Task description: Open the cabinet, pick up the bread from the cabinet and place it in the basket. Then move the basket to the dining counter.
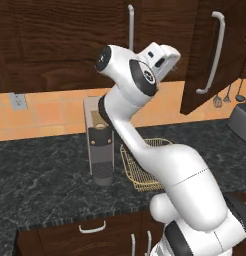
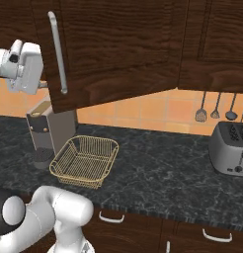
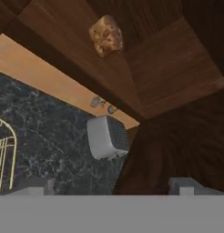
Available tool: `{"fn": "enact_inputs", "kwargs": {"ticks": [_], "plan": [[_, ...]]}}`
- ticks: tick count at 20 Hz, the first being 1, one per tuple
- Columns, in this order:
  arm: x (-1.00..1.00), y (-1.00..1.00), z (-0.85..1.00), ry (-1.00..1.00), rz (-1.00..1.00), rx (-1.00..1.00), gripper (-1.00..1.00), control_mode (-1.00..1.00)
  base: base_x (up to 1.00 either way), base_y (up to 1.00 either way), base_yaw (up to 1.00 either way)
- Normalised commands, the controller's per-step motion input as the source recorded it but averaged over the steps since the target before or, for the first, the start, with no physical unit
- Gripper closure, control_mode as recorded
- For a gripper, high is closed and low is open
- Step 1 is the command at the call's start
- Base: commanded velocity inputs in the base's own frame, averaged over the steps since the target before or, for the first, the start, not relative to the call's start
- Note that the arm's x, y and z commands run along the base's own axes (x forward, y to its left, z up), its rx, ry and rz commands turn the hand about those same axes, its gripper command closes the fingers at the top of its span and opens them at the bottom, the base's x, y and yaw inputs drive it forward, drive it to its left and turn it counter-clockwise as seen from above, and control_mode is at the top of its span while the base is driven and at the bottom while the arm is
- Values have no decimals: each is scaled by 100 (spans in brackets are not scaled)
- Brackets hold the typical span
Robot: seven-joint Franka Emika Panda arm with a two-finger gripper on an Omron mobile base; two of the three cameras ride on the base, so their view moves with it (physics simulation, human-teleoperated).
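The claw (image 3: 111, 184) is spread wide with nothing in it, pointing into the open dark brown wood-grain wall cabinet (image 3: 173, 77). Sitting on the shelf inside is the small lumpy golden-brown bread (image 3: 106, 35) — crusty, speckled. Down on the black speckled stone table (image 2: 158, 168) sits the shallow golden wire-mesh basket (image 2: 85, 160) — beside a grey boxy coffee machine (image 1: 99, 145).

Orange tiled wall (image 2: 143, 111), black speckled counter (image 2: 163, 168)

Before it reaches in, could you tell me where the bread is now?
In the hand view, the bread sits on the shelf inside the open cabinet, above the toaster.
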Motion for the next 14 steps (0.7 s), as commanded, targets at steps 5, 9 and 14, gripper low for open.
{"fn": "enact_inputs", "kwargs": {"ticks": [5,9,14], "plan": [[-94,-89,15,-16,-23,12,-100,-100,0,0,0],[-100,-76,2,-26,-20,11,-100,-100,0,0,0],[-84,-98,0,-26,-19,8,-100,-100,0,0,0]]}}
